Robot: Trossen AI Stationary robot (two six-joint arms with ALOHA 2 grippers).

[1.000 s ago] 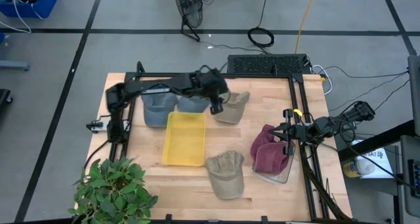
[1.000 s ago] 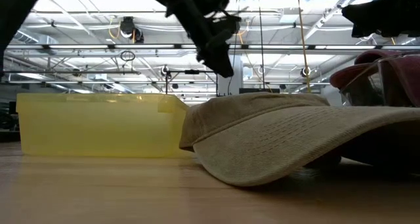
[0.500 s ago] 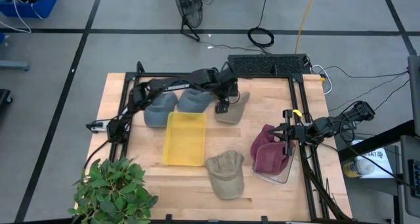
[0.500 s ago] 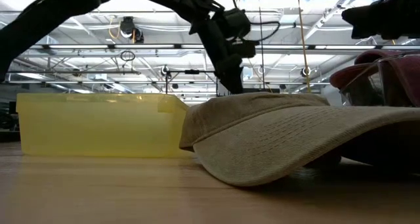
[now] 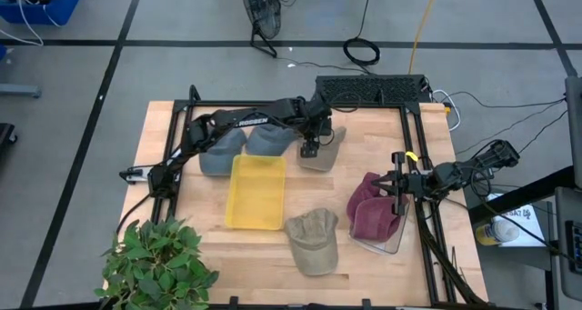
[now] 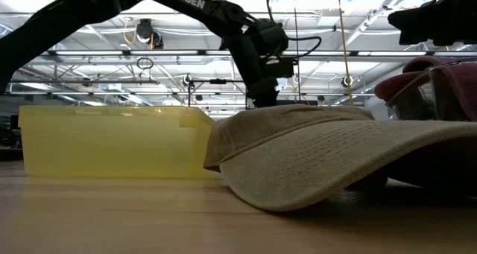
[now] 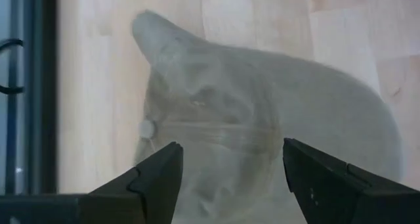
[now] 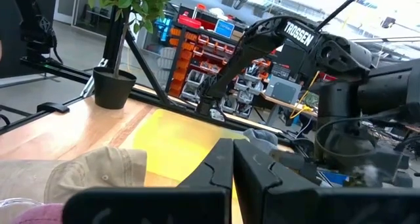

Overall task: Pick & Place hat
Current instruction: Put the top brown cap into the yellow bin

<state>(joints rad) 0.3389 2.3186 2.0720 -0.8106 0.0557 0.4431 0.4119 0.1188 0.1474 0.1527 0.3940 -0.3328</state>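
Observation:
Two tan hats lie on the table. One lies toward the far edge (image 5: 326, 149), seen close in the left wrist view (image 7: 262, 112); the other lies on its brim near the near edge (image 5: 312, 240) (image 6: 328, 157). My left gripper (image 5: 309, 148) (image 7: 230, 181) is open, pointing down right over the far tan hat's crown, one finger on either side; whether it touches I cannot tell. My right gripper (image 5: 397, 185) (image 8: 233, 165) is shut and waits at the right side beside a maroon hat (image 5: 371, 210).
A yellow tray (image 5: 256, 192) (image 6: 112, 142) sits mid-table. Two grey-blue hats (image 5: 221, 151) (image 5: 268, 139) lie beyond it under the left arm. The maroon hat rests in a clear container (image 5: 386, 242). A potted plant (image 5: 155, 260) stands at the near left corner.
My left gripper has moved toward the table's right side and come down onto the far tan hat, staying open. The hats have kept their places.

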